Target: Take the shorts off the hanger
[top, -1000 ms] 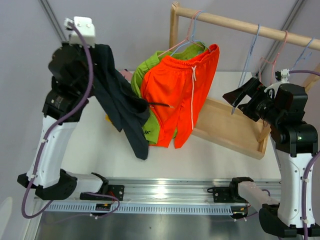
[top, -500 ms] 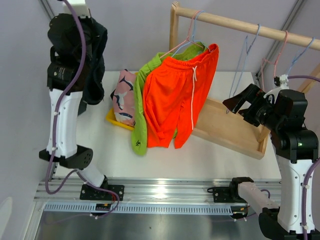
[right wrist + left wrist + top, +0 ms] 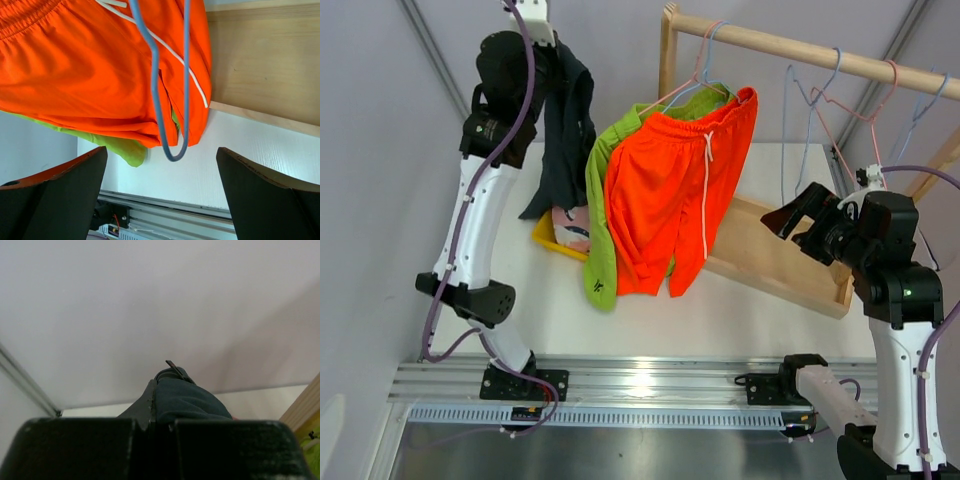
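My left gripper (image 3: 552, 62) is raised high at the back left, shut on dark navy shorts (image 3: 563, 130) that dangle from it over the pink patterned shorts (image 3: 570, 225). In the left wrist view the dark fabric (image 3: 187, 400) bulges between my shut fingers (image 3: 155, 415). Bright orange shorts (image 3: 670, 190) with a white drawstring and lime green shorts (image 3: 600, 200) hang together on two hangers from the wooden rail (image 3: 800, 50). My right gripper (image 3: 798, 215) stands open beside an empty blue hanger (image 3: 167, 100). Its jaws (image 3: 161, 152) hold nothing and face the orange shorts (image 3: 90, 65).
The pink shorts lie in a yellow tray (image 3: 546, 240) on the white table. The rack's slanted wooden base (image 3: 770, 260) sits at the right, with its upright post (image 3: 667, 50) at the back. Two more empty hangers, pink (image 3: 860, 110) and blue (image 3: 930, 100), hang from the rail.
My left arm has swung up and rightward from the far left, carrying the dark shorts over the tray. The empty blue hanger by my right gripper has swayed slightly.
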